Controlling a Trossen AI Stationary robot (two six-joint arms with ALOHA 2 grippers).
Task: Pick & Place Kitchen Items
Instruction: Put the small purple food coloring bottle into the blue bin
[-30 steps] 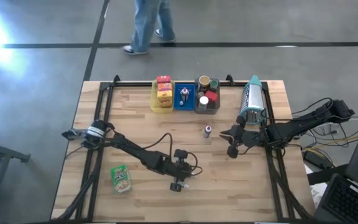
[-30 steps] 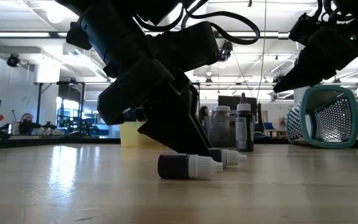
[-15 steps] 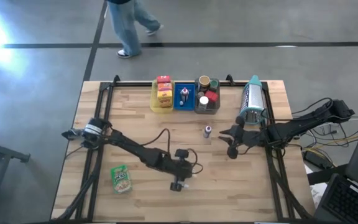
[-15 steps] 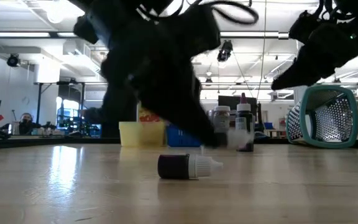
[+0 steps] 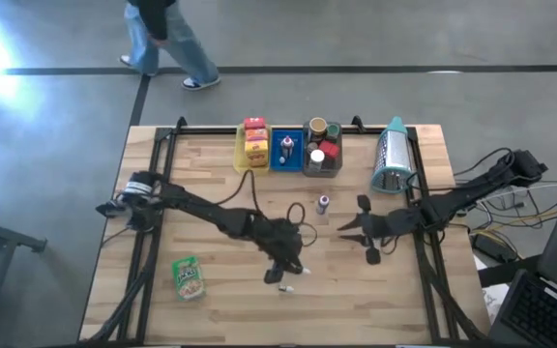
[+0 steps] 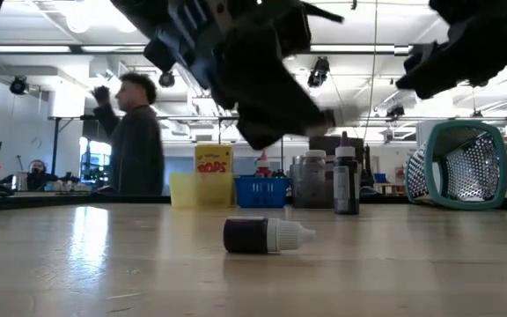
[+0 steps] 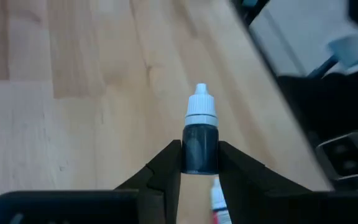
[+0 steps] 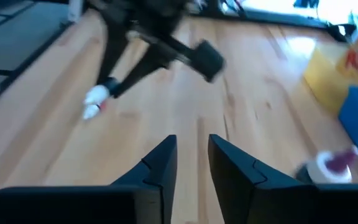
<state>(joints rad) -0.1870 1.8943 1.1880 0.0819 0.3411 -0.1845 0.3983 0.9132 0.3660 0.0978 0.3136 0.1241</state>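
A small dark vial [image 7: 199, 144] is held in the left gripper [image 7: 199, 163] jaws above the desk [image 5: 211, 300]; the right gripper [image 8: 191, 163] jaws stand narrow, empty.

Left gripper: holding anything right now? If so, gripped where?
Yes. The left gripper is shut on a small dark dropper vial, fingers clamped on opposite sides of its dark body, white cap pointing out past the fingertips. The right gripper holds nothing.
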